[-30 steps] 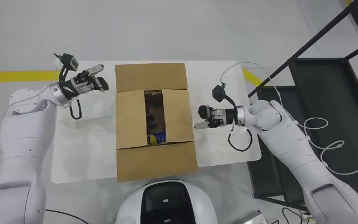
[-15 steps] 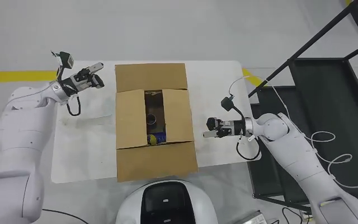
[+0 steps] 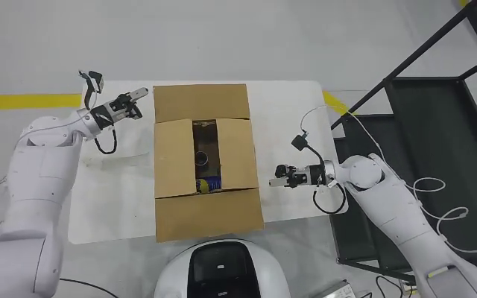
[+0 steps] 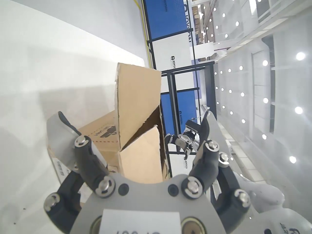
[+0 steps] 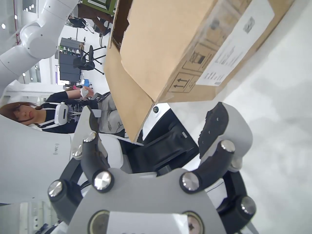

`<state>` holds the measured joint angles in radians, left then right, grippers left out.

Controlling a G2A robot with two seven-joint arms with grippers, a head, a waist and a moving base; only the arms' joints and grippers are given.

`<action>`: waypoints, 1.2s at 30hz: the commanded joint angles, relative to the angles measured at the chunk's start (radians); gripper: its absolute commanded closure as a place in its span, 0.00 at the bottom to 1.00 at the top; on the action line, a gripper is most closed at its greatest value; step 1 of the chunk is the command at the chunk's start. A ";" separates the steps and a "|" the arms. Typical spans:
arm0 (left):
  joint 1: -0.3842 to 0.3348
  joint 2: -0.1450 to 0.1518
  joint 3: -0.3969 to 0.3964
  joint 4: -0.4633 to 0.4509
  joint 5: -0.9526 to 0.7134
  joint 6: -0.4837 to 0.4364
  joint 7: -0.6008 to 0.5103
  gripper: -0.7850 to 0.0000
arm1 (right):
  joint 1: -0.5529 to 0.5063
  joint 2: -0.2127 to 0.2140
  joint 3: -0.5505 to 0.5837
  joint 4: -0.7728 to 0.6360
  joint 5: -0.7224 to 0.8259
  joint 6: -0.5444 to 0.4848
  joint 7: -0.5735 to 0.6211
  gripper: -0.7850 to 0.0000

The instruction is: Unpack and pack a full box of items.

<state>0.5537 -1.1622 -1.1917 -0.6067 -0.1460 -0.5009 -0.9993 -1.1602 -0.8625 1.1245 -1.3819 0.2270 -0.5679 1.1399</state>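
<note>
Cardboard box (image 3: 237,153) stands mid-tabletop (image 3: 112,194), long axis 12-to-6, flaps half open. Right hand (image 3: 274,181), released, is just beside its 3 o'clock wall. Left hand (image 3: 140,95), released, is near its 10 o'clock corner.

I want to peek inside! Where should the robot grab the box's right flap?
Probably its free edge along the middle gap, coming from above: the right flap folds inward over the box, hinged on its outer side. The open right end effector is nearest.

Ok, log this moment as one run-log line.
brown cardboard box: flaps part open, on white table | left gripper: open, empty, beside box | right gripper: open, empty, beside box
</note>
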 commanded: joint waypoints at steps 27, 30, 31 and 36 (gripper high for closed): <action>-0.160 -0.139 0.129 0.288 -0.070 -0.060 0.073 0.00 | -0.098 -0.032 -0.119 -0.113 0.387 0.270 0.175 0.00; -0.166 -0.142 0.114 0.296 -0.114 -0.080 0.026 0.00 | -0.094 -0.039 -0.124 -0.108 0.496 0.279 0.240 0.00; -0.168 -0.141 0.111 0.298 -0.120 -0.091 0.015 0.00 | -0.091 -0.041 -0.125 -0.102 0.529 0.279 0.264 0.00; -0.153 -0.137 0.075 0.276 -0.232 -0.146 -0.153 0.00 | -0.069 -0.052 -0.127 -0.064 0.607 0.287 0.310 0.00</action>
<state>0.3958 -1.3012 -1.1079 -0.3264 -0.3458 -0.6387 -1.0925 -1.2345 -0.9124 0.9979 -1.4519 0.8292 -0.2792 1.4480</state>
